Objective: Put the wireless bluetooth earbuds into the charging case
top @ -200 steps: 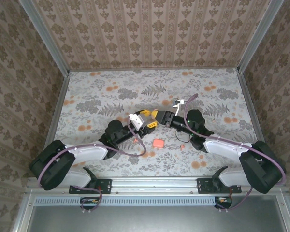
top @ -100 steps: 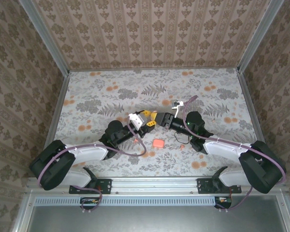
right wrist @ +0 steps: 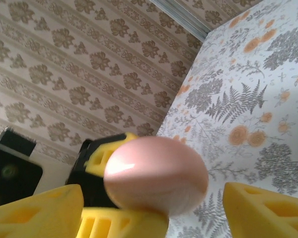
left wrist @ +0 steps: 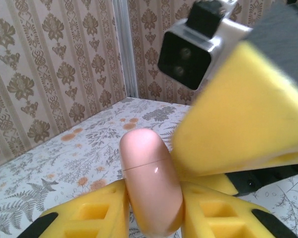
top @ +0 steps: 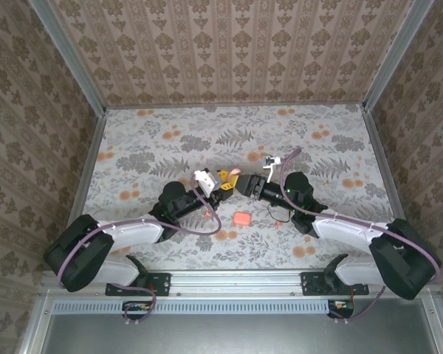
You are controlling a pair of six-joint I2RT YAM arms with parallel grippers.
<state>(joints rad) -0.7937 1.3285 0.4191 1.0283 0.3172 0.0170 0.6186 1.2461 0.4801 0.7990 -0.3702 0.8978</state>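
Note:
My left gripper (left wrist: 151, 210) is shut on the charging case (left wrist: 150, 181), a smooth pale-pink rounded case with a thin lid seam, standing upright on edge between the yellow pads. From above the case (top: 234, 175) shows as a pink spot at the left gripper (top: 225, 184). My right gripper (right wrist: 154, 215) is open, one finger on each side of the case (right wrist: 156, 171); one right finger (left wrist: 238, 114) lies close against it. Two tiny coral nubs, the earbuds, lie on the table: one (top: 277, 221) by the right arm, one (top: 207, 214) by the left arm.
A brighter coral-orange rounded-square piece (top: 241, 219) lies flat on the floral tablecloth just below the two grippers; I cannot tell what it is. A thin black cable (top: 272, 214) curls near the right earbud. Patterned walls enclose the table.
Both grippers have shifted slightly left and drawn closer together. The right gripper now straddles the pink case, which shows between them from above.

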